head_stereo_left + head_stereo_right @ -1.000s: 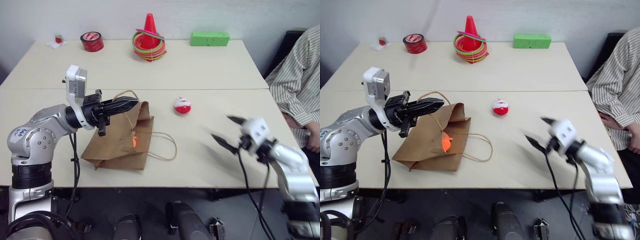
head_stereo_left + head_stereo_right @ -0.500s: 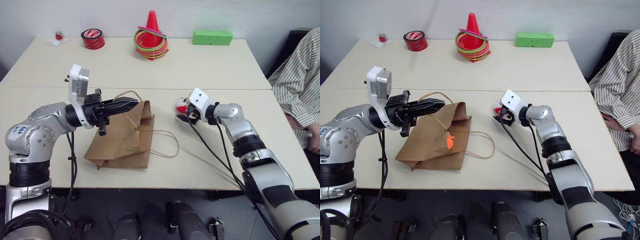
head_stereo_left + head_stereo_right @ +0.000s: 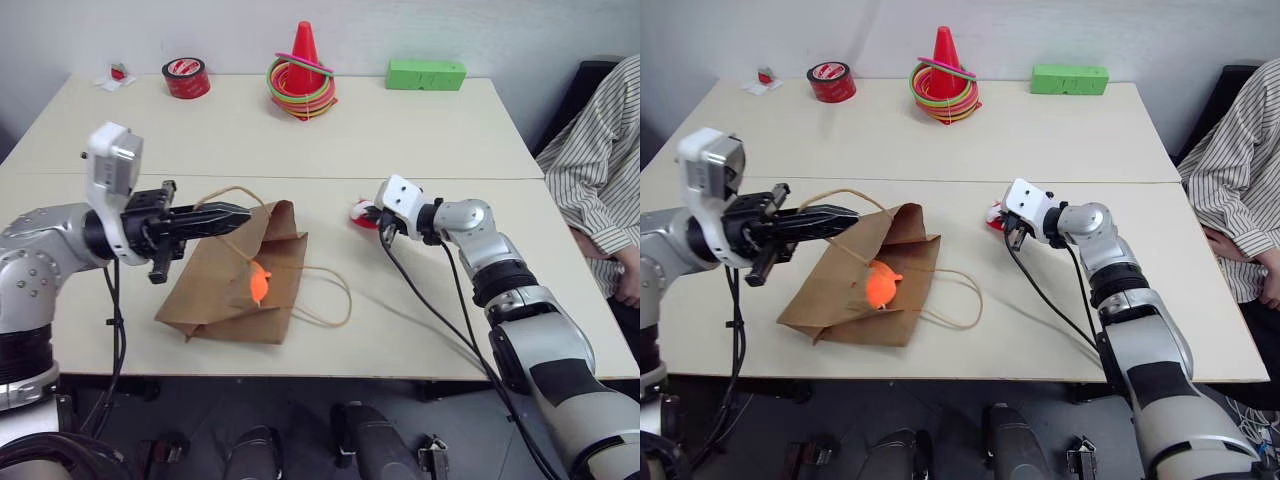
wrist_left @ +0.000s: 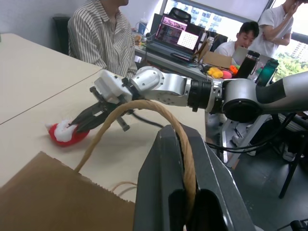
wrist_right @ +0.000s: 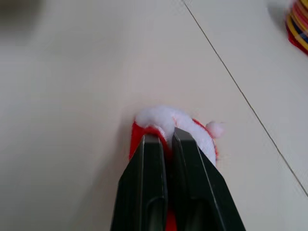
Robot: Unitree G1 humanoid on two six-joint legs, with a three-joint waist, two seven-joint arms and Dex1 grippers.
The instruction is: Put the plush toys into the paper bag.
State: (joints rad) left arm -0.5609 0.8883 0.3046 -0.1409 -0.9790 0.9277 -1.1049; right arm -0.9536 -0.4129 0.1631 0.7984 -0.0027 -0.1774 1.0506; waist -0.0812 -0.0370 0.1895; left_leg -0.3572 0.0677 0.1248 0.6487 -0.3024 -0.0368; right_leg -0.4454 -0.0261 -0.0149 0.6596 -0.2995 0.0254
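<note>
The brown paper bag (image 3: 215, 295) lies on the table's near left part. My left gripper (image 3: 240, 214) is shut on one twisted loop handle (image 4: 130, 108) and holds it up above the bag's mouth. The orange plush toy (image 3: 258, 283) shows at the bag's middle, seemingly inside the lifted opening. The red-and-white plush toy (image 3: 359, 211) sits on the table to the right of the bag. My right gripper (image 5: 163, 137) is shut on it, with the fingers pinching its white top. The second handle (image 3: 330, 295) lies flat on the table.
At the far edge stand a red tape roll (image 3: 184, 78), an orange cone with coloured rings (image 3: 301, 70) and a green block (image 3: 425, 74). A tiny item on white paper (image 3: 117, 76) is at the far left. A person in a striped shirt (image 3: 600, 150) sits at the right.
My right arm swung in from the right side to the red-and-white toy and shut on it. My left gripper drew the handle slightly leftward.
</note>
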